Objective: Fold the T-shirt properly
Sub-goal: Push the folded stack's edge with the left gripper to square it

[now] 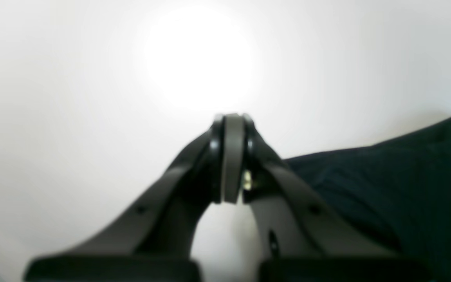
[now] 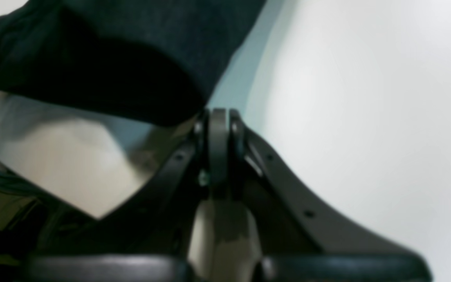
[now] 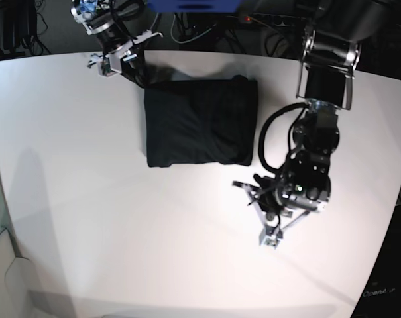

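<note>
The T-shirt lies folded into a dark rectangle on the white table, toward the back. My left gripper hovers low over the table just in front of the shirt's front right corner, jaws shut on nothing. In the left wrist view the left gripper has its fingers pressed together, with the T-shirt at its right. My right gripper is by the shirt's back left corner, also shut but pinching it. In the right wrist view the right gripper sits at a rounded edge of the T-shirt.
The table's back edge runs just behind the shirt, with cables and dark equipment beyond it. In the right wrist view the table edge drops off at lower left. The left arm's body stands to the right of the shirt.
</note>
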Controlling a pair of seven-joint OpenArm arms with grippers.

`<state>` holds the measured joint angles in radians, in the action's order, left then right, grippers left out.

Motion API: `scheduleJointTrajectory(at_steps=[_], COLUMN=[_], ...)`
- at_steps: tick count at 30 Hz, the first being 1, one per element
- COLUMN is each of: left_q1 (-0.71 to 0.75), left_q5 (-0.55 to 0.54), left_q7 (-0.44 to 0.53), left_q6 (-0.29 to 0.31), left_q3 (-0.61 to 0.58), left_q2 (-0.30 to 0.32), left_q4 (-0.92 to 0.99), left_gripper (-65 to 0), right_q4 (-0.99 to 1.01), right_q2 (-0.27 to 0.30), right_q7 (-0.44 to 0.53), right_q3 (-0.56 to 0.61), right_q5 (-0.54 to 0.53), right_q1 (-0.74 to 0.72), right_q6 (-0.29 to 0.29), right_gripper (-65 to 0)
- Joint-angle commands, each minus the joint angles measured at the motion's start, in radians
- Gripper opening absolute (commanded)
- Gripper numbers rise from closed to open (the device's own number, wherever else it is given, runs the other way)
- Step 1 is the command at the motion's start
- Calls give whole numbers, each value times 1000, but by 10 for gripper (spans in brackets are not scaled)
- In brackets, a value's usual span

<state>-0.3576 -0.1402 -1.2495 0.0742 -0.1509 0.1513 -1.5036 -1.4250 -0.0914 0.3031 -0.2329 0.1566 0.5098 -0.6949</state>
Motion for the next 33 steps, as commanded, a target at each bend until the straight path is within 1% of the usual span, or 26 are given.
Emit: scheduleJointTrajectory(at_steps=[1,4,6,12,15,19,21,24,28,30,33], left_q1=[-2,82,151,277,325,348,343,332,254,191,102], left_q5=[6,12,11,12,14,14,4,14,9,7,4], left_q7=[-23,-68,-69,-63,-3,43,66,121,205,254,293], left_q6=[-6,-6,-6,-6,-9,-9,-9,-9,-7,-7,-7], left_q3=[3,3,3,3,3,3,3,3,-2,0,0], left_q2=[11,34,51,52,46,43,38,-9,-61,-95,-157], left_q4=[-28,-101,-133,-154,-147,-136,-101,-19,111,174,243], left_gripper=[-650,-650,-650,-650,-650,-650,-650,-650,-650,-650,-650], right_q4=[-10,-10,-10,-15,-17,-18,-18,-23,-98,-138,-182], right_q2=[5,9,12,18,38,37,34,20,8,8,9], right_q7=[20,20,20,20,18,18,18,28,21,26,25], right_q3=[-1,-16,-39,-110,-113,-110,-107,-61,28,88,165], right_q5=[-10,-10,-10,-10,-10,-10,-10,-9,-9,-9,4], right_q1=[-7,-30,-44,-107,-124,-122,-118,-89,-27,11,54], right_q6=[-3,-3,-3,-3,-3,-3,-3,-3,-3,-3,-3], right_gripper=[-650,-650,-650,-650,-650,-650,-650,-650,-650,-650,-650])
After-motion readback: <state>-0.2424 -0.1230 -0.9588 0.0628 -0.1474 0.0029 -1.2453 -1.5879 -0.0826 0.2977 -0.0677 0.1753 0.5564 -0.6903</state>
